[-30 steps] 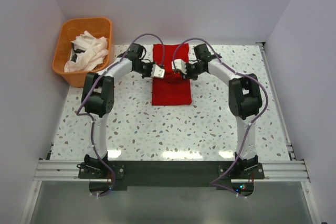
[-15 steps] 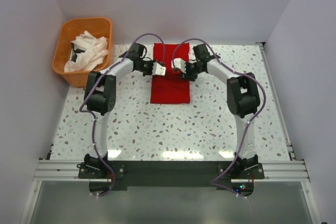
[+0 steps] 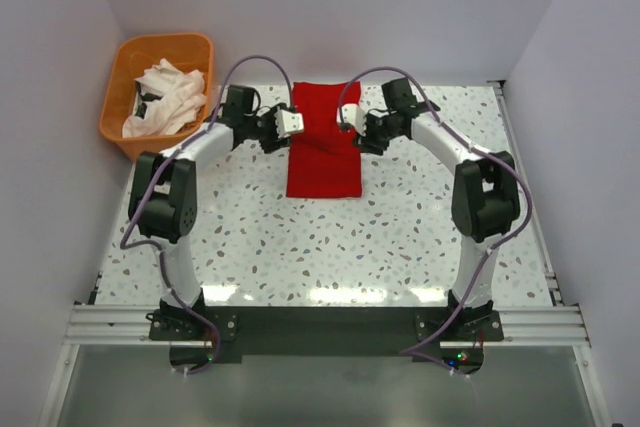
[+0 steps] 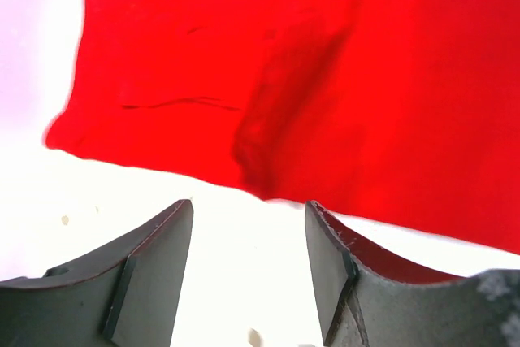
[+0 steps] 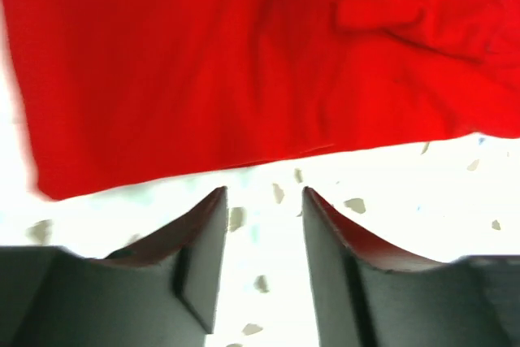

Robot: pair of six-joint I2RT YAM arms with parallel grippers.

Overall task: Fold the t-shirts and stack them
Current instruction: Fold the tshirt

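Observation:
A bright red t-shirt (image 3: 324, 139) lies folded into a long rectangle at the back middle of the table. My left gripper (image 3: 291, 122) hovers at its left edge, my right gripper (image 3: 348, 116) at its right edge. In the left wrist view the red t-shirt (image 4: 325, 79) fills the top, and my left gripper (image 4: 249, 217) is open with only bare table between its fingers. In the right wrist view the red t-shirt (image 5: 227, 62) lies just beyond my right gripper (image 5: 262, 201), which is open and empty. White t-shirts (image 3: 168, 95) lie crumpled in the basket.
An orange plastic basket (image 3: 126, 59) stands at the back left, off the table's corner. The speckled tabletop (image 3: 330, 247) stretches in front of the red shirt. White walls close in the back and both sides.
Both grippers have opened and let go of the red t-shirt. They have drawn apart to its left and right edges. The shirt's top part now lies flat toward the back.

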